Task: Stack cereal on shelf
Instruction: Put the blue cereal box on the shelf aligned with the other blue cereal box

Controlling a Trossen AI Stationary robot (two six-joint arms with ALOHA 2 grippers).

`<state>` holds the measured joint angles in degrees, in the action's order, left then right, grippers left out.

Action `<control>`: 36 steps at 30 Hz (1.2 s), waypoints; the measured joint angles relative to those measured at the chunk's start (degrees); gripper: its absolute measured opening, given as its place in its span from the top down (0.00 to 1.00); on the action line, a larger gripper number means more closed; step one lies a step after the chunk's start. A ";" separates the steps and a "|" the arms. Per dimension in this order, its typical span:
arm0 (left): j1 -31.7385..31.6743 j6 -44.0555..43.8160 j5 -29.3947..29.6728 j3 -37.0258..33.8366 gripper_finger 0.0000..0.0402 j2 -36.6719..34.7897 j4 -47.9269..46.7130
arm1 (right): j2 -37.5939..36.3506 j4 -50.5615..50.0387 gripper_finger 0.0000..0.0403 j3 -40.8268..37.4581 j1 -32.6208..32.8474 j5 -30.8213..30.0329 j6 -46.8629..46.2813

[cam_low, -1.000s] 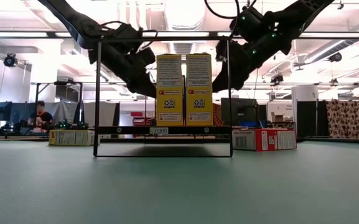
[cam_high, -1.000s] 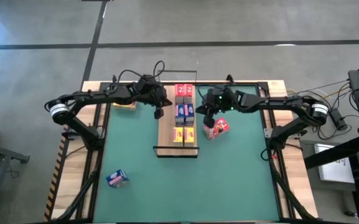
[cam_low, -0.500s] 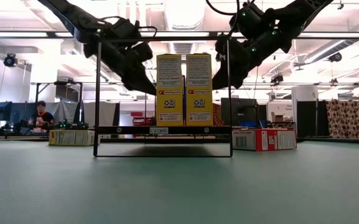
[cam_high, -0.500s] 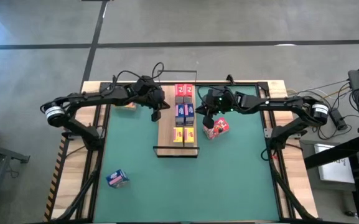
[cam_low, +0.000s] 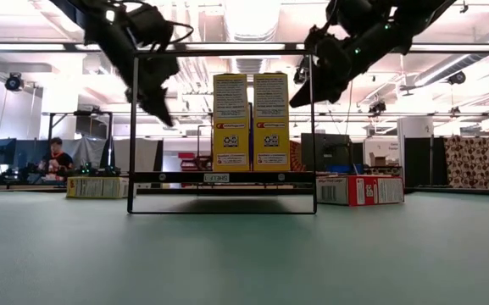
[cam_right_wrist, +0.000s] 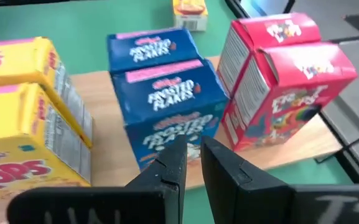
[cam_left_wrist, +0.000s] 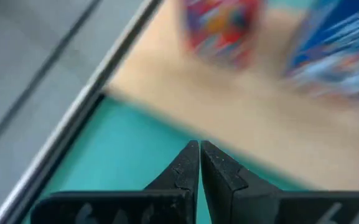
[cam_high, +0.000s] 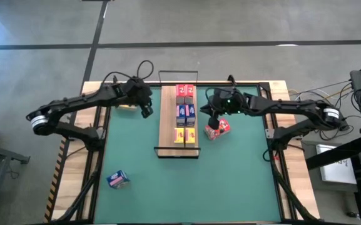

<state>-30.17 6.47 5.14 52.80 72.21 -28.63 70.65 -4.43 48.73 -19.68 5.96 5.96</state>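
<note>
Cardboard cereal boxes in red, blue and yellow pairs line the light-wood shelf from above; a red box lies beside it on the green mat, a blue one well apart. Low view: both arms angle down over the wire frame. Left gripper pinched closed, empty. Right gripper, barely parted, holds nothing.

Six upright cereal boxes on shelf — three strays.
</note>
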 joint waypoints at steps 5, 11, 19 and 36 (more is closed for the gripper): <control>-0.04 -1.97 7.24 0.00 1.00 -0.27 -7.94 | -1.16 0.01 0.91 0.00 1.53 -0.05 1.27; 0.59 -8.49 -6.51 4.61 1.00 0.17 -20.67 | -2.39 -0.04 0.91 -0.02 1.30 -0.18 3.15; 4.19 -18.40 -10.91 20.52 1.00 4.44 -46.61 | -4.64 -0.26 0.91 -0.02 0.92 -0.15 4.44; 33.18 -47.34 -22.88 24.72 0.95 5.66 -59.26 | -4.94 -0.83 0.91 -0.04 0.92 0.00 7.60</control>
<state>3.00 -40.87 -17.74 77.52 77.87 -87.89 65.71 -5.26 48.69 -18.76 5.96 13.56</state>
